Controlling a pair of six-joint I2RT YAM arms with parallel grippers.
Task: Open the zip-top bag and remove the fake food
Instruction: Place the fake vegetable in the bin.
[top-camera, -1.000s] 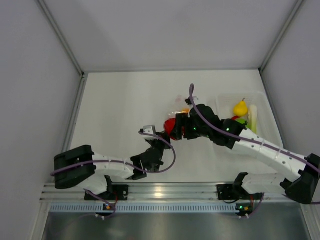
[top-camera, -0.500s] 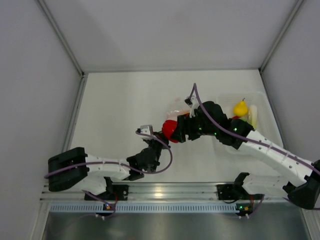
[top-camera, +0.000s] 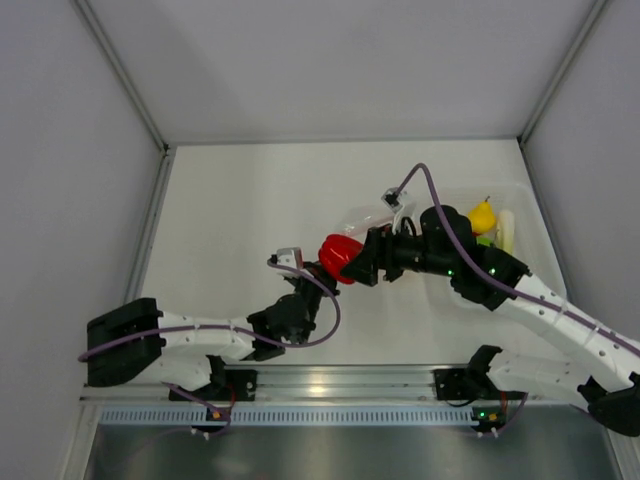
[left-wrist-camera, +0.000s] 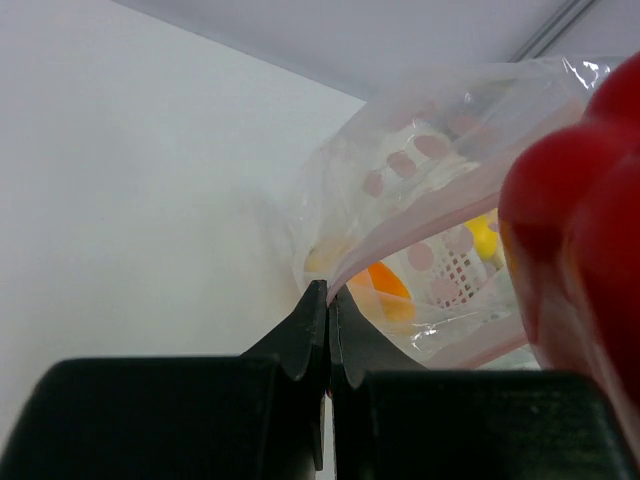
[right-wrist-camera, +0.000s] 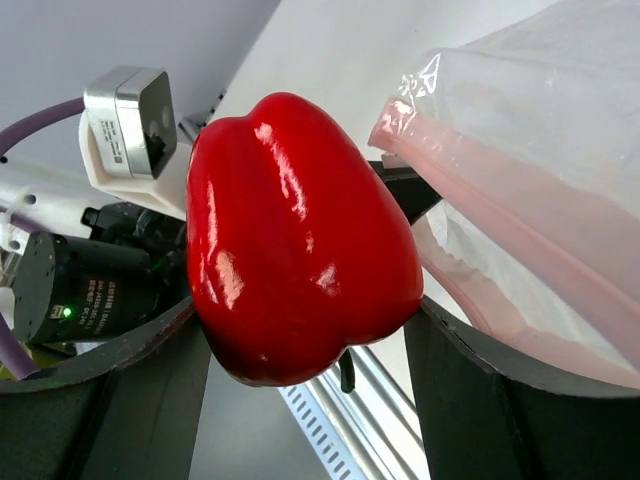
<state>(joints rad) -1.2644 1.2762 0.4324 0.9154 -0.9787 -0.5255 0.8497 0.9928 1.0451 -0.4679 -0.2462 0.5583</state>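
Observation:
The clear zip-top bag with its pink strip lies mid-table. My left gripper is shut on the bag's near edge, at the pink strip. An orange piece and a yellow piece of the fake food show through the plastic. My right gripper is shut on a glossy red pepper, one finger on each side, stem down. From above, the pepper hangs just in front of the bag's mouth, close to the left gripper. The bag sits behind the pepper.
A translucent white tray stands at the right, holding a yellow pear, a pale stalk and a green piece. Grey walls close in the table on three sides. A metal rail runs along the near edge.
The right wrist has risen and turned, and the red pepper has come clear of the bag. The left arm has shifted slightly left, still pinching the bag.

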